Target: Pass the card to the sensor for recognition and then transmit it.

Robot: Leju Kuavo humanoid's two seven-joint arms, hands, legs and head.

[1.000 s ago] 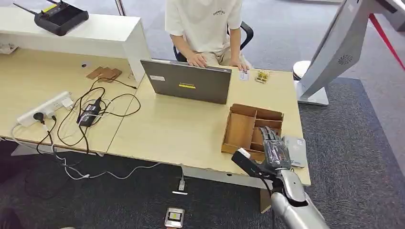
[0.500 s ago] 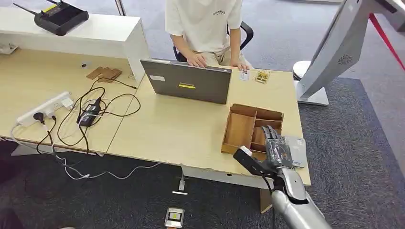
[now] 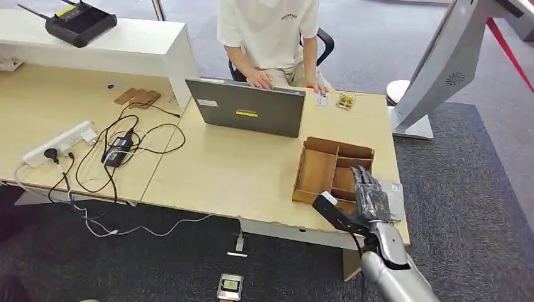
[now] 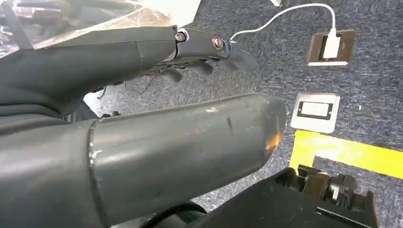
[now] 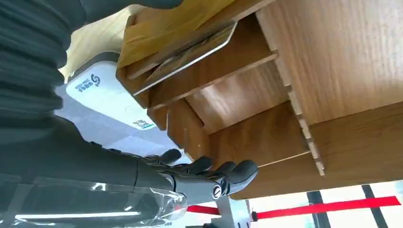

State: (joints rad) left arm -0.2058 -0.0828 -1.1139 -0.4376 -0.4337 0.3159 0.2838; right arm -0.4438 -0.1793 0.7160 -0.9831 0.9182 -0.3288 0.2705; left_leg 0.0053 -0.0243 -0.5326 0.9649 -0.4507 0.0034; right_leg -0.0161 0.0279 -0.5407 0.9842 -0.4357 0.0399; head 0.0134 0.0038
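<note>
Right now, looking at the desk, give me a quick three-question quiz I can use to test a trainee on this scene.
1. True or false: the right hand is holding a card.
2. What lies on the table just to the right of the wooden tray? A) a mug B) the sensor C) a keyboard
3. Fill in: behind the laptop sits a ____.

Key
1. False: the fingers are stretched out above the tray and hold nothing.
2. B
3. person
</note>
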